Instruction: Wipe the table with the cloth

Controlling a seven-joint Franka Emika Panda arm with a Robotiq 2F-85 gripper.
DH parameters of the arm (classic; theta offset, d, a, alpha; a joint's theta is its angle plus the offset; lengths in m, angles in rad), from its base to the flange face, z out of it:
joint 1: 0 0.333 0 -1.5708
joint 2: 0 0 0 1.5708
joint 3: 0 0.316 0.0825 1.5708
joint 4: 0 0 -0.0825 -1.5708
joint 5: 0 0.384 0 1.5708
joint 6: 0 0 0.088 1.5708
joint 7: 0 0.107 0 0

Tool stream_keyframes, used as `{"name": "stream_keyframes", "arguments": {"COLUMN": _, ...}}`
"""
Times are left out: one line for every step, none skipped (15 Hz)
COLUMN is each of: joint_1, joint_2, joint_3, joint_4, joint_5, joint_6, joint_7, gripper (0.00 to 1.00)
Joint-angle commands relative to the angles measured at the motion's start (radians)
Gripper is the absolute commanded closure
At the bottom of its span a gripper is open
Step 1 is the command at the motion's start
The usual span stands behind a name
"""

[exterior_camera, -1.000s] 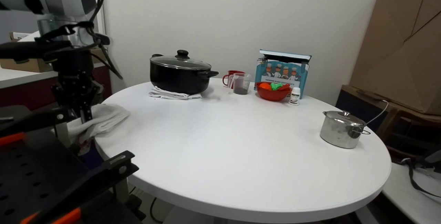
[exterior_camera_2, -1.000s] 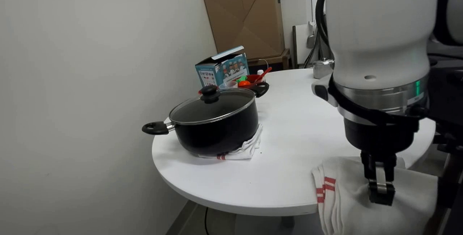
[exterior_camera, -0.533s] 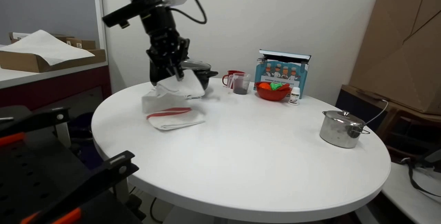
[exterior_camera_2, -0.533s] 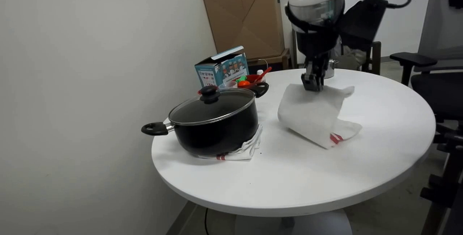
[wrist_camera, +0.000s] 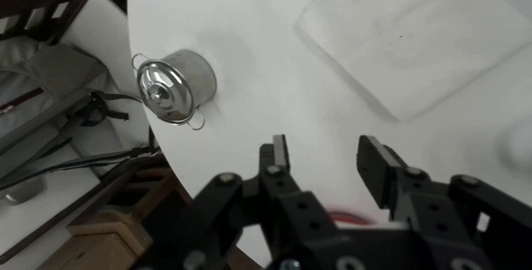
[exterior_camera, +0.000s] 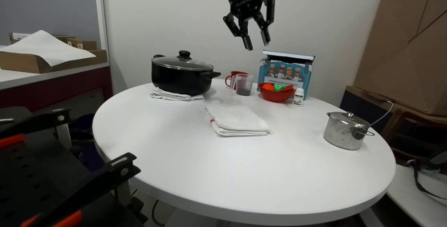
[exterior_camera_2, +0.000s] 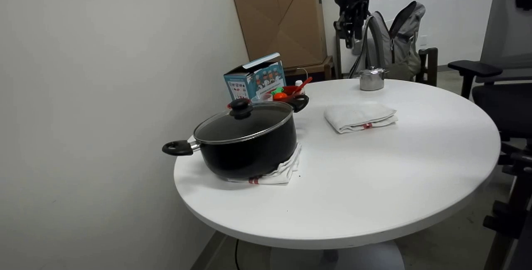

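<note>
The round table (exterior_camera_2: 353, 203) stands close to a wall (exterior_camera_2: 104, 95); the folded cloth (exterior_camera: 239, 120) lies well in from its edge. The gripper (exterior_camera: 257, 43) hangs above, fingers (wrist_camera: 280, 153) apart. A steel pot (exterior_camera: 344, 134) sits near the edge, a backpack (exterior_camera_2: 401, 43) beyond.

The white table (exterior_camera: 251, 178) carries a folded cloth (exterior_camera: 237, 119) — and a steel pot (exterior_camera: 344, 133), red bowl (exterior_camera: 275, 97) and bottle (exterior_camera: 298, 97).

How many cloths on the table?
2. A folded cloth lies near the middle of the table; a second cloth under the black pot, partly hidden, so another is possible.
</note>
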Motion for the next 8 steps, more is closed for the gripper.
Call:
{"name": "stream_keyframes", "arguments": {"joint_1": -0.107, "joint_2": 0.050, "joint_3": 0.086, "joint_4": 0.085, "joint_5": 0.053, "joint_6": -0.052, "joint_7": -0.092, "gripper": 0.20}}
{"name": "stream_keyframes", "arguments": {"joint_1": -0.130, "joint_2": 0.051, "joint_3": 0.106, "joint_4": 0.084, "joint_5": 0.086, "joint_6": -0.058, "joint_7": -0.140, "gripper": 0.14}}
{"name": "stream_keyframes", "arguments": {"joint_1": -0.160, "joint_2": 0.042, "joint_3": 0.135, "joint_4": 0.062, "joint_5": 0.158, "joint_6": -0.049, "joint_7": -0.242, "gripper": 0.06}}
{"name": "stream_keyframes", "arguments": {"joint_1": -0.182, "joint_2": 0.034, "joint_3": 0.166, "joint_4": 0.026, "joint_5": 0.221, "joint_6": -0.021, "joint_7": -0.322, "gripper": 0.01}}
{"name": "stream_keyframes", "arguments": {"joint_1": -0.201, "joint_2": 0.028, "joint_3": 0.186, "joint_4": 0.006, "joint_5": 0.283, "joint_6": -0.001, "joint_7": -0.395, "gripper": 0.00}}
{"name": "stream_keyframes", "arguments": {"joint_1": -0.219, "joint_2": 0.020, "joint_3": 0.209, "joint_4": -0.015, "joint_5": 0.350, "joint_6": 0.009, "joint_7": -0.469, "gripper": 0.00}}
{"name": "stream_keyframes", "arguments": {"joint_1": -0.280, "joint_2": 0.008, "joint_3": 0.277, "joint_4": -0.031, "joint_5": 0.420, "joint_6": -0.001, "joint_7": -0.543, "gripper": 0.00}}
{"name": "stream_keyframes", "arguments": {"joint_1": -0.320, "joint_2": 0.005, "joint_3": 0.328, "joint_4": -0.032, "joint_5": 0.502, "joint_6": -0.035, "joint_7": -0.615, "gripper": 0.00}}
